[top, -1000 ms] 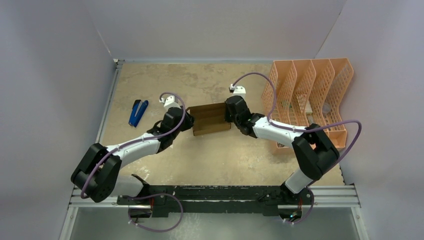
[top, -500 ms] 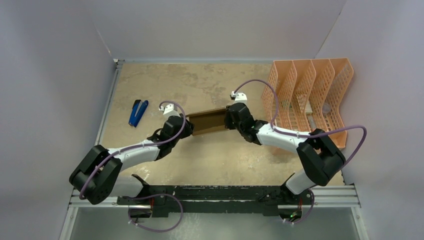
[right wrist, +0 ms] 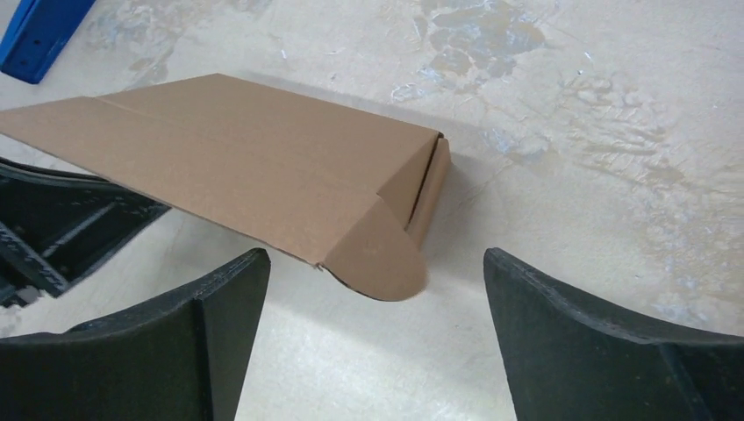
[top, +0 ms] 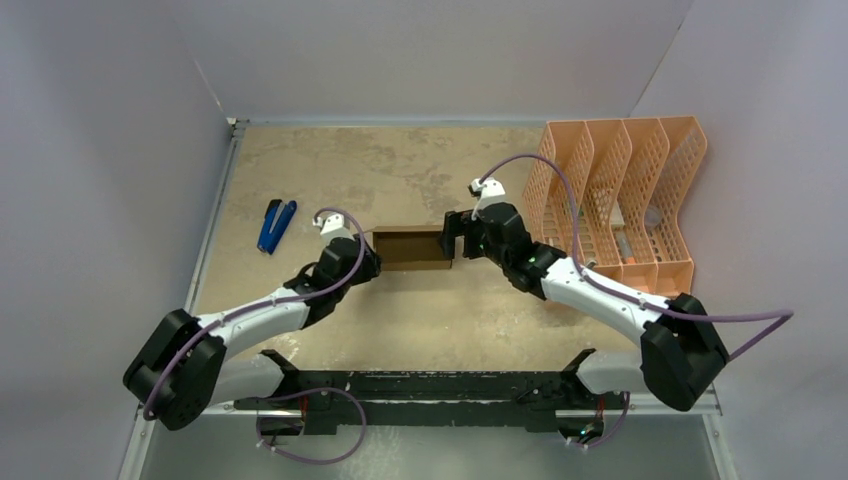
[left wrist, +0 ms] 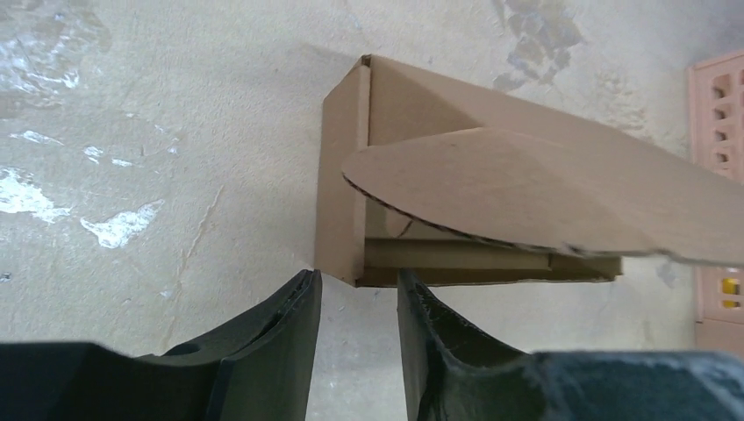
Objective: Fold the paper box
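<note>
Overhead, the paper box (top: 410,250) sits mid-bench, with a blue tool (top: 276,225) off at its 9 o'clock and a peach file rack (top: 620,200) at its 3 o'clock. The wrist views add what that view hides: the lid flap (left wrist: 526,189) is raised and tilted, with a rounded tab (right wrist: 377,263) at its corner. Left hand (top: 368,262) is at the box's 9 o'clock end, slightly parted, nothing between, tips just short of the corner. Right hand (top: 452,238) is at the 3 o'clock end, spread wide, box unheld.
</note>
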